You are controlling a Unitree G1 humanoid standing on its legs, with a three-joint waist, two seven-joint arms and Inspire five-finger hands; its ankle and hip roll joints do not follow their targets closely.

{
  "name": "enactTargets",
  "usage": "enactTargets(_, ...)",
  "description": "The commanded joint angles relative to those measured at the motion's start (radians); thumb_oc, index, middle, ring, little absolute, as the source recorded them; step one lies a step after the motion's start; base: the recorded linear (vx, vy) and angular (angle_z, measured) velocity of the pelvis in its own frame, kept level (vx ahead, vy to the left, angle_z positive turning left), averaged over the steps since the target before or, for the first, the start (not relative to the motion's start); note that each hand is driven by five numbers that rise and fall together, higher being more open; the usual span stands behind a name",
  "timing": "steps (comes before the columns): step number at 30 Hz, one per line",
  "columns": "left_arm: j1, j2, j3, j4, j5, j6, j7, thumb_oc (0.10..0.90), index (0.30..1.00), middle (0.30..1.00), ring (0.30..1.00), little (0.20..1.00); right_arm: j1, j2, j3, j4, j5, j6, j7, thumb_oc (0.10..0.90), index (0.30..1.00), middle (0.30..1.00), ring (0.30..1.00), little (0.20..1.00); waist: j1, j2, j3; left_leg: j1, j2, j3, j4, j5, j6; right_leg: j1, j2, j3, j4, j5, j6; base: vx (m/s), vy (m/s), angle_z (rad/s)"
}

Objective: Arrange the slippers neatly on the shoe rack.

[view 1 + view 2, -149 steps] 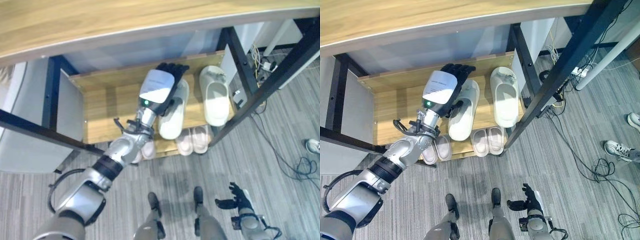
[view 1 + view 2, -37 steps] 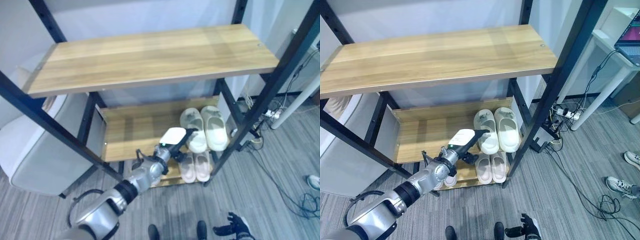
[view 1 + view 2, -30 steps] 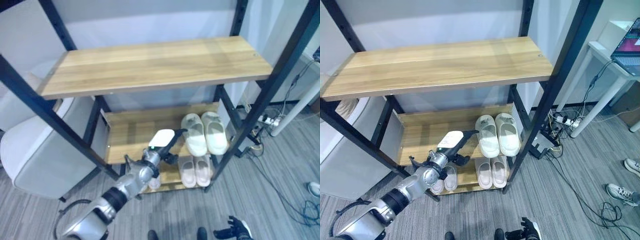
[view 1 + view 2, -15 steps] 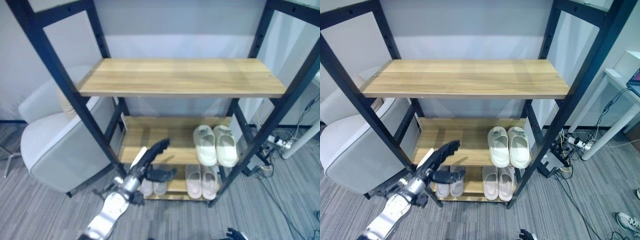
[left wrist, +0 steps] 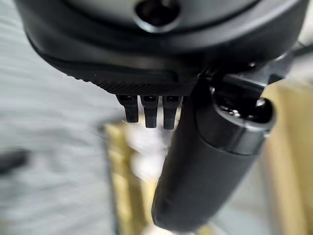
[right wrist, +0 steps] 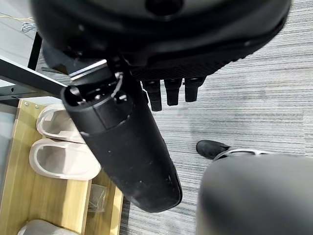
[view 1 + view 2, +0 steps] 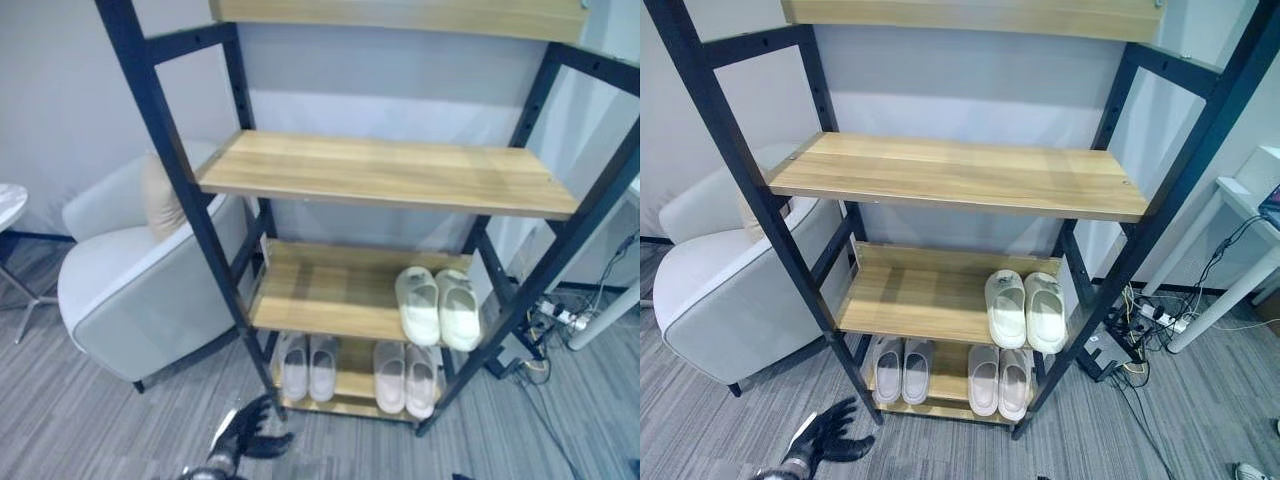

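Apparently finished: cream slippers (image 7: 1025,308) paired at 3 o'clock on the shoe rack (image 7: 910,300), two pairs below. Left robot hand (image 7: 825,432) at 7 o'clock, fingers spread, empty; right robot hand (image 6: 146,93) likewise relaxed, empty.

Before me a pale grey wall (image 7: 960,90) runs behind everything, evenly lit. The floor (image 7: 720,420) is grey carpet with a streaky, plank-like pattern. To my left sits a light grey armchair (image 7: 130,300) with a beige cushion (image 7: 158,195) tucked against its back; past it, the edge of a small round marble side table (image 7: 8,205). To my right stands a white desk (image 7: 1240,250), with a power strip and tangled cables (image 7: 1145,318) on the floor beneath.
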Motion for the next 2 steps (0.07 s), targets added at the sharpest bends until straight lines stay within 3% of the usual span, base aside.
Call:
enactTargets(1,-0.131,-0.010,0.088,0.105,0.050,-0.016,0.124,0.800,0.900,0.900,0.900,0.900,-0.030,-0.002,-0.020,0.041,0.021,-0.028,-0.008,0.800,0.900,0.900,0.900,0.900,0.012,-0.005,-0.007,0.016,0.023,-0.022,-0.001,-0.057,-0.030,-0.029,-0.057,-0.044,0.014,-0.005,0.074,0.00,0.000,0.00)
enactTargets(2,-0.160,-0.020,0.137,0.217,0.038,0.006,0.173,0.800,0.900,0.900,0.900,0.900,-0.033,-0.004,-0.019,0.054,0.015,-0.023,-0.014,0.800,0.900,0.900,0.900,0.900,0.012,-0.007,-0.008,0.020,0.024,-0.021,-0.001,-0.059,-0.031,-0.026,-0.055,-0.044,0.014,-0.007,0.071,0.04,0.004,0.00)
